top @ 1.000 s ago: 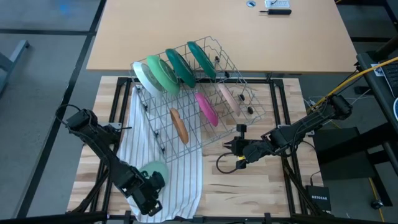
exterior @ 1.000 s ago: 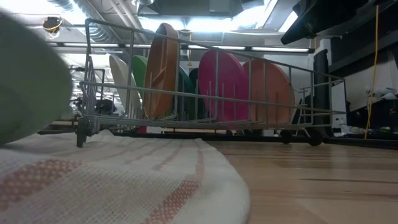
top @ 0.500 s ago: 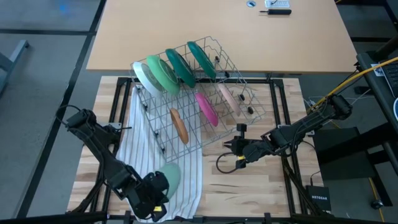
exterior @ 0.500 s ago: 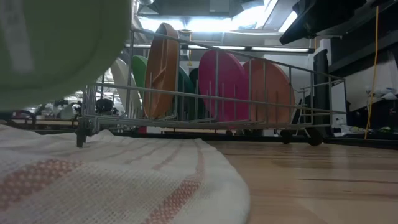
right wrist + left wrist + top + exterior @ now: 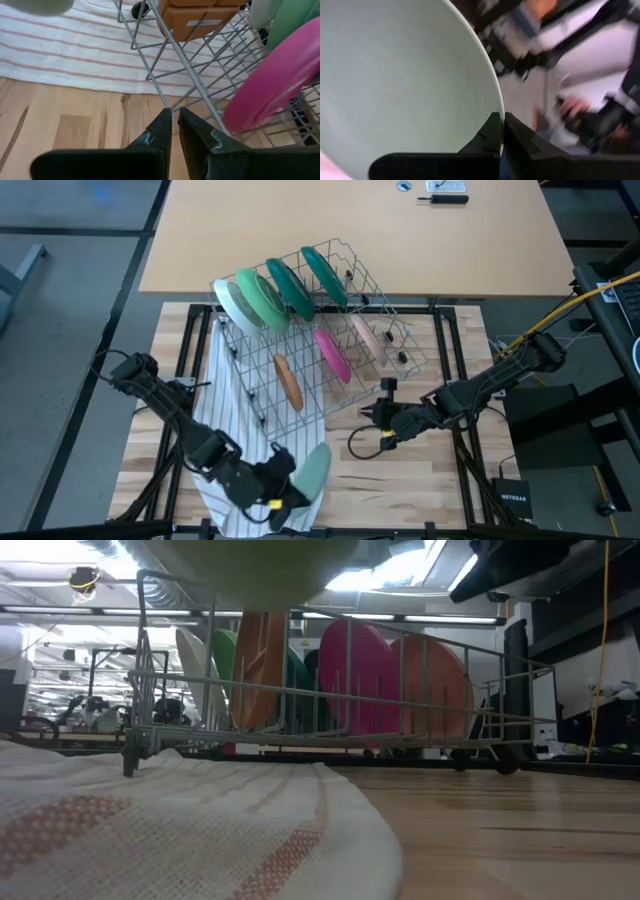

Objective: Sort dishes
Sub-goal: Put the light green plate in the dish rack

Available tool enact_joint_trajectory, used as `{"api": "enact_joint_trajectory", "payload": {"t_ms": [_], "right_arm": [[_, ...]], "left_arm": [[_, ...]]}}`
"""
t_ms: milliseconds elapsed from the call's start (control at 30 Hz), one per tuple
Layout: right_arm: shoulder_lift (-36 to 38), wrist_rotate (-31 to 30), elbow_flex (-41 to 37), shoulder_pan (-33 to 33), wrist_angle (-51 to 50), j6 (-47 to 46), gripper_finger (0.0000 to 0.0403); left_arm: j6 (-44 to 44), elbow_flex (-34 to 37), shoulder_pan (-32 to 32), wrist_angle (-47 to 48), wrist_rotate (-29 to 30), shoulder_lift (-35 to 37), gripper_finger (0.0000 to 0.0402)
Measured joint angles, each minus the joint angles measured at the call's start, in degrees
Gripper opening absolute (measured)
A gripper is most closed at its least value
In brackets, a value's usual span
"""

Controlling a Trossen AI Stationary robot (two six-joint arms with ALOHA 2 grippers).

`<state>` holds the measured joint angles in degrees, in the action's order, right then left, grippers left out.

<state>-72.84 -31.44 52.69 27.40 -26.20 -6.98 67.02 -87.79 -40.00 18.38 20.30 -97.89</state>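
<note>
Left gripper [image 5: 283, 492]: pinched on the rim of a pale green plate [image 5: 314, 468], held above the striped cloth [image 5: 222, 395] near the table's [image 5: 420, 480] front edge. Right gripper [image 5: 381, 423]: fingers nearly together in the air just in front of the rack [image 5: 330, 340] (nothing held). Rack contents, on edge: white-and-green plates [image 5: 250, 300], dark green plates [image 5: 308, 278], magenta plate [image 5: 331, 354], peach plate [image 5: 365, 338], brown-orange plate [image 5: 288, 381].

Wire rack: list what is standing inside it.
The rack holds a white plate, three green dishes, an orange, a magenta and a peach one. Anything behind them is hidden.
</note>
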Motion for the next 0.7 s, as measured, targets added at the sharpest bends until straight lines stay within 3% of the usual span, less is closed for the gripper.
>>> {"api": "enact_joint_trajectory", "payload": {"t_ms": [300, 700], "right_arm": [[0.0, -1.1, 10.6, 0.0, -19.6, 0.9, 0.0039], [3.1, -13.1, 17.9, 0.0, -39.9, 2.8, 0.0039]], "left_arm": [[-6.8, 0.0, 6.4, -15.8, 1.1, 0.0, 0.0], [-9.3, 0.0, 13.4, -12.9, 1.9, 2.5, 0.0]]}}
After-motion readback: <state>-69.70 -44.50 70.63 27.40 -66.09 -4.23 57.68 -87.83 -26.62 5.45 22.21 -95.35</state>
